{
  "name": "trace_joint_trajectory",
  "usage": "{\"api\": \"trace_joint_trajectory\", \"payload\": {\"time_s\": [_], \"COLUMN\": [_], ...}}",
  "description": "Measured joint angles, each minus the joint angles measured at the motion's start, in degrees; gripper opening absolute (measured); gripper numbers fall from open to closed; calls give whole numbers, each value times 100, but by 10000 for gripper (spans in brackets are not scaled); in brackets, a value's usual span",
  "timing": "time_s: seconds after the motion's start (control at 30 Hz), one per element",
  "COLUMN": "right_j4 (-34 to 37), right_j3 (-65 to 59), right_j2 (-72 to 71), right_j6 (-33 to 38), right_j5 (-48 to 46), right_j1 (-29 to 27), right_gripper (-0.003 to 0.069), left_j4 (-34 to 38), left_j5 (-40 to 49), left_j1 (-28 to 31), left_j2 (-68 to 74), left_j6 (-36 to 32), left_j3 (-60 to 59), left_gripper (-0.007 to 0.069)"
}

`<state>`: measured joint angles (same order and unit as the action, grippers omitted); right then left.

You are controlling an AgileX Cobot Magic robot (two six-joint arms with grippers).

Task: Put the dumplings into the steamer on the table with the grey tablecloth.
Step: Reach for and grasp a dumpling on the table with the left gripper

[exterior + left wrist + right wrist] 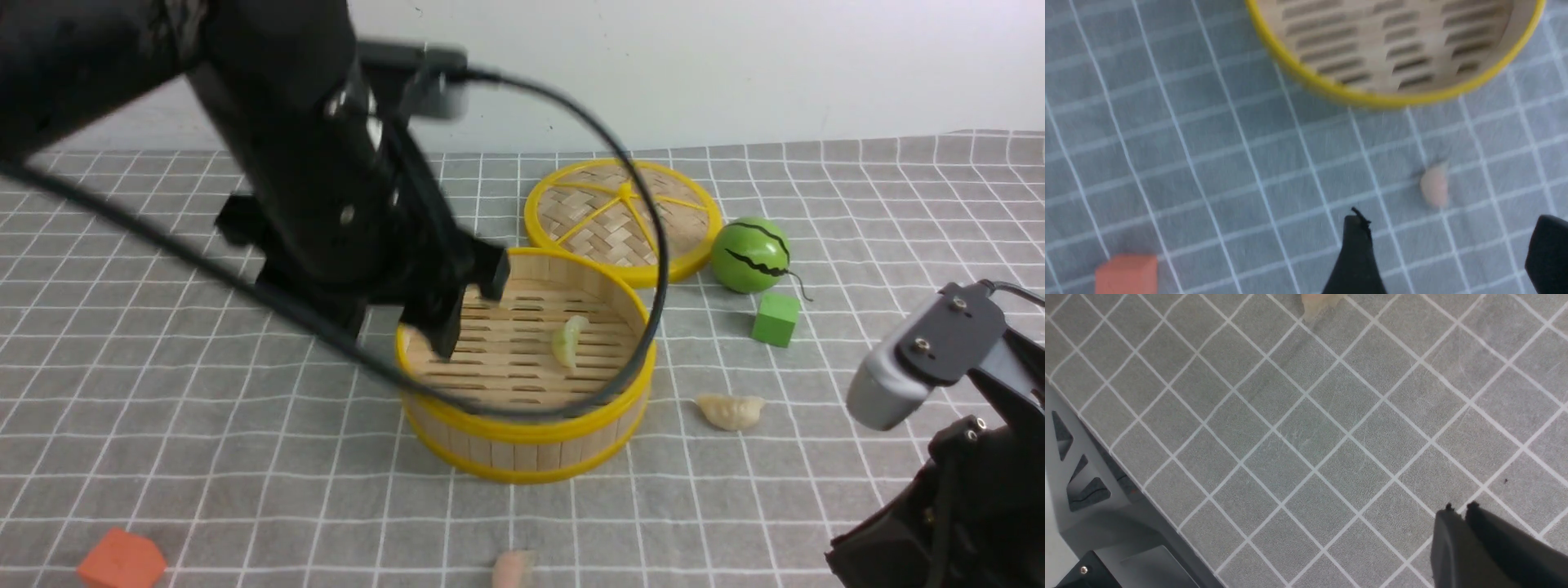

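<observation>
The left tool (469, 314) hangs wide open and empty over the cloth in front of the steamer (531, 449), which holds the green dumpling (570, 341). The cream dumpling (731, 411) and pink dumpling (513, 569) lie on the table (245, 457). The right tool (1459, 508) is closed and empty. They look light, glossy and slippery, so pinch across the plump middle.

Three dumplings (570, 341) (731, 411) (513, 569), one steamer (522, 451), one lid (596, 229), one melon (751, 255) — and two blocks (775, 318) (122, 559).

The pale green dumpling (569, 340) is seen on the slotted floor of the yellow-rimmed steamer (522, 451). On the grey tablecloth (204, 425), the cream dumpling (731, 411) is laid to its right and the pinkish dumpling (513, 569) nearer the robot.
</observation>
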<state>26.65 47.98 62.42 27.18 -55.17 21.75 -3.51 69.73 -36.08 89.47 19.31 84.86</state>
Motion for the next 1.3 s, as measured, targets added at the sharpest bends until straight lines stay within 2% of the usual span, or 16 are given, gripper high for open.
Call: {"api": "trace_joint_trajectory", "payload": {"time_s": [0.07,0.13,0.2,0.47,0.6,0.7,0.97,1.17,1.3], "right_j4": [30,67,88,113,102,102,79,74,74], "right_j3": [0,0,0,0,0,0,0,0,0], "right_j2": [0,0,0,0,0,0,0,0,0], "right_j6": [0,0,0,0,0,0,0,0,0], "right_j5": [0,0,0,0,-4,-4,-4,-4,-4], "right_j1": [0,0,0,0,0,0,0,0,0], "right_gripper": [43,44,44,53,57,61,66,71,74], "left_j4": [58,145,175,152,67,33,0,0,-13], "left_j5": [-343,-1046,-1498,-2913,-3002,-3065,-3374,-3163,-2530], "left_j1": [-184,-516,-689,-981,-985,-985,-985,-985,-985], "left_j2": [-206,-319,-273,720,1328,1622,1706,1689,1536], "left_j6": [134,462,654,896,896,896,909,851,538], "left_j3": [-702,-1573,-1900,-2244,-2174,-2066,-1919,-1894,-1590], "left_gripper": [512,512,512,510,491,447,179,164,164]}}
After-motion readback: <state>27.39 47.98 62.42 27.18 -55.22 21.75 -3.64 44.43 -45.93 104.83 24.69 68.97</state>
